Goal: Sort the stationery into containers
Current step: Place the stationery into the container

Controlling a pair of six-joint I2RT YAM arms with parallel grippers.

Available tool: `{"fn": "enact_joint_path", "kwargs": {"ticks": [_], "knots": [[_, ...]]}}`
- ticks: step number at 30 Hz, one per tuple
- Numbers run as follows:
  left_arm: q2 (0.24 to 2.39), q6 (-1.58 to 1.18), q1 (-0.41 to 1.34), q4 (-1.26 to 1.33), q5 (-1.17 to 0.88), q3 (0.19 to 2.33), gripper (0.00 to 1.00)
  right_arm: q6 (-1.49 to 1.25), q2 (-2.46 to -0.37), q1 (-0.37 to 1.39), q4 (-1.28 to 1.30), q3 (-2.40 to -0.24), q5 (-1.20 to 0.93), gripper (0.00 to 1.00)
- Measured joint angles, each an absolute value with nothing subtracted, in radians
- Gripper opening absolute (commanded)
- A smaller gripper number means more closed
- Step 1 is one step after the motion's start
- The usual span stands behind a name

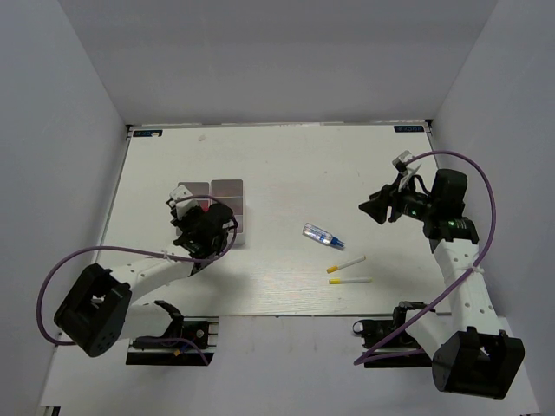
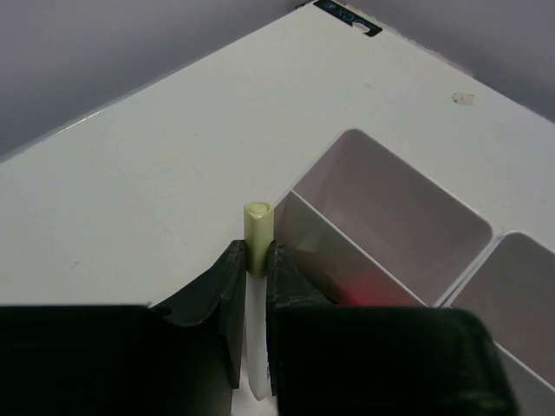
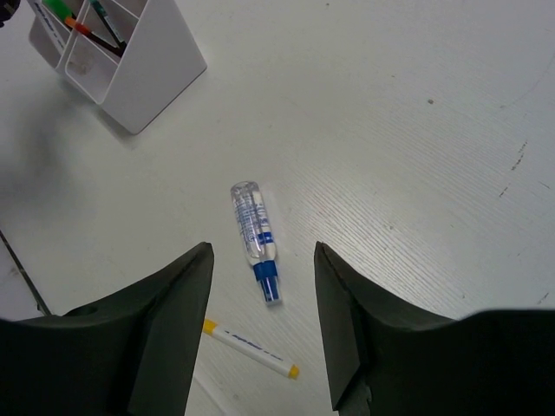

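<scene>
White table [image 1: 286, 165] (clear-blue tube [image 1: 323, 235] lying midway) boxed by plain grey walls [image 1: 277, 61].

The left arm [image 1: 143, 276] and right arm [image 1: 460, 277] are built of white links joined by black housings. A purple cable [image 1: 52, 282] is looped along each. The left hand [image 2: 256, 260] and right hand [image 1: 373, 210] are finished in matte black.

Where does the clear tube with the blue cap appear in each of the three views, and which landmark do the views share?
Top external: the tube is a little right of center.
Left wrist: not in it.
Right wrist: the tube is at center, blue cap pointing down.
Shared landmark: the white bins, seen in all three views.
</scene>
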State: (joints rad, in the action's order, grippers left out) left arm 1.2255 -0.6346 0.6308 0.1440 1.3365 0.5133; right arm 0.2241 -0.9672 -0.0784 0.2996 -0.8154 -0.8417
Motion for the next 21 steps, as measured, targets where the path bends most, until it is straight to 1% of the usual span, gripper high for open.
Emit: {"fn": "enact_joint_path", "kwargs": {"ticks": [1, 2, 4, 5, 8, 10, 11, 13, 14, 18, 20, 21], "knots": [[1.233, -0.653, 0.628, 0.126, 1.332, 0.514, 0.26, 0.226, -0.967, -0.078, 0.3, -0.813, -0.842, 0.58], [1.236, -0.665, 0.627, 0.113, 1.327, 0.514, 0.39, 0.227, -0.968, -0.078, 0.301, -0.811, -0.842, 0.6], [1.234, -0.69, 0.627, 0.088, 1.314, 0.516, 0.51, 0.231, -0.968, -0.078, 0.303, -0.808, -0.845, 0.6], [1.229, -0.699, 0.627, 0.08, 1.307, 0.517, 0.59, 0.234, -0.969, -0.078, 0.305, -0.808, -0.846, 0.6], [1.189, -0.717, 0.627, 0.054, 1.277, 0.518, 0.74, 0.241, -0.974, -0.078, 0.307, -0.808, -0.852, 0.61], [1.16, -0.719, 0.627, 0.047, 1.258, 0.518, 0.8, 0.248, -0.978, -0.078, 0.313, -0.808, -0.856, 0.63], [1.147, -0.72, 0.627, 0.044, 1.247, 0.518, 0.84, 0.254, -0.979, -0.078, 0.316, -0.808, -0.86, 0.63], [1.122, -0.715, 0.627, 0.032, 1.226, 0.521, 0.87, 0.276, -0.984, -0.078, 0.323, -0.808, -0.871, 0.63], [1.111, -0.715, 0.627, 0.022, 1.214, 0.522, 0.89, 0.295, -0.987, -0.078, 0.331, -0.808, -0.879, 0.6], [1.068, -0.698, 0.633, -0.012, 1.143, 0.55, 0.89, 0.444, -1.031, -0.06, 0.414, -0.814, -0.908, 0.54], [1.049, -0.659, 0.637, -0.02, 1.04, 0.575, 0.89, 0.543, -1.074, -0.035, 0.466, -0.822, -0.906, 0.5], [1.044, -0.647, 0.638, -0.02, 1.004, 0.592, 0.91, 0.593, -1.099, -0.017, 0.492, -0.823, -0.896, 0.48]]}}
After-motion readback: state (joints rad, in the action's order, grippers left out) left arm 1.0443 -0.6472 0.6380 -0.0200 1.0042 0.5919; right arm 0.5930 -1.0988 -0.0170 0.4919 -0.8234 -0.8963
